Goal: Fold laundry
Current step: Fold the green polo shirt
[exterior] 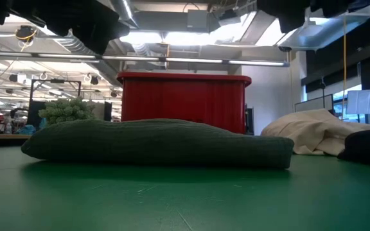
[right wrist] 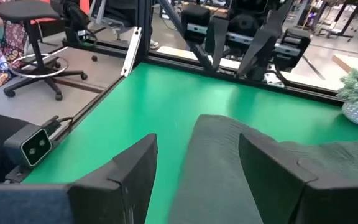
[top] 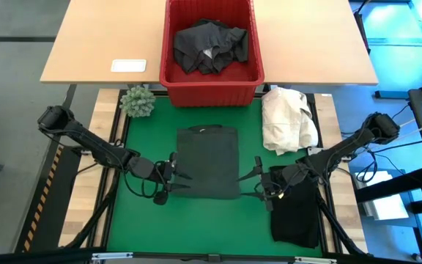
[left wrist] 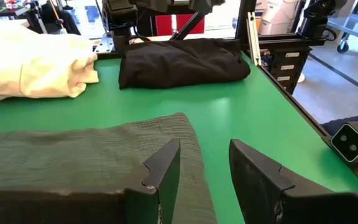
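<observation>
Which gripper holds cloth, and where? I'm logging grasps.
Neither: left gripper and right gripper stand open beside the folded garment, its edges unpinched.

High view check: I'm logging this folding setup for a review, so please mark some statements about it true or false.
1. The folded dark grey-green cloth garment lies on the green mat between the two grippers. True.
2. The red plastic basket is empty. False: dark clothes lie in it.
3. The left gripper is open beside the garment's edge. True.
4. The right gripper is clamped on the cream-white cloth heap. False: it is open at the folded garment's other side.
</observation>
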Controlling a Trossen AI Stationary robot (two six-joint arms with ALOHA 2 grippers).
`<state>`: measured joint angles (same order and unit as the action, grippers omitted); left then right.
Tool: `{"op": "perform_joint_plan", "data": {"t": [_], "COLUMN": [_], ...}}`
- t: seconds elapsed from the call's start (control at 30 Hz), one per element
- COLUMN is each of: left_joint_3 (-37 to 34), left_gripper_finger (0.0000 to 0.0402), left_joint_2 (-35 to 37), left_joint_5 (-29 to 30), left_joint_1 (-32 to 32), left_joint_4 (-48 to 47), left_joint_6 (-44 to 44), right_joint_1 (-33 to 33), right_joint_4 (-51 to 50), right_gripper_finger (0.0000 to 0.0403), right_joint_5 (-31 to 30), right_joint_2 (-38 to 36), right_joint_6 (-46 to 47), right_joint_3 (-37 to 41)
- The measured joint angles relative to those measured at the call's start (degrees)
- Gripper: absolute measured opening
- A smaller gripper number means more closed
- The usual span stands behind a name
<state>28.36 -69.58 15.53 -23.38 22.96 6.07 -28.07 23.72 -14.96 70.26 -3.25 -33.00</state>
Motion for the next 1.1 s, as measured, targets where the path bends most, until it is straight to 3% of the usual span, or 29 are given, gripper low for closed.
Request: {"op": "perform_joint_plan", "data": {"t": [0.27, 0.63, 1.1], "left_joint_3": [-0.02, -0.02, -0.02], "left_gripper_finger": [0.0131, 0.0131, 0.0131], "left_joint_2": [0.00, -0.20, -5.42], "left_joint_5": [0.57, 1.43, 0.22], "left_joint_1": [-0.02, 0.00, -1.99], "left_joint_4": [-0.17, -1.42, -1.54], "left_joint_6": [-0.02, 3.13, 7.81], "right_joint_1": [0.00, 0.08, 0.04], "right_joint_4": [1.81, 3.14, 4.26], "right_gripper_finger": [0.0225, 0.0225, 0.0225], "right_joint_5": [-2.01, -4.06, -7.56], "right_joint_2": [-8.19, -9.13, 1.83], "right_joint_6": [0.52, 4.83, 11.01], "right_joint_3": [5.76, 10.32, 10.30]}}
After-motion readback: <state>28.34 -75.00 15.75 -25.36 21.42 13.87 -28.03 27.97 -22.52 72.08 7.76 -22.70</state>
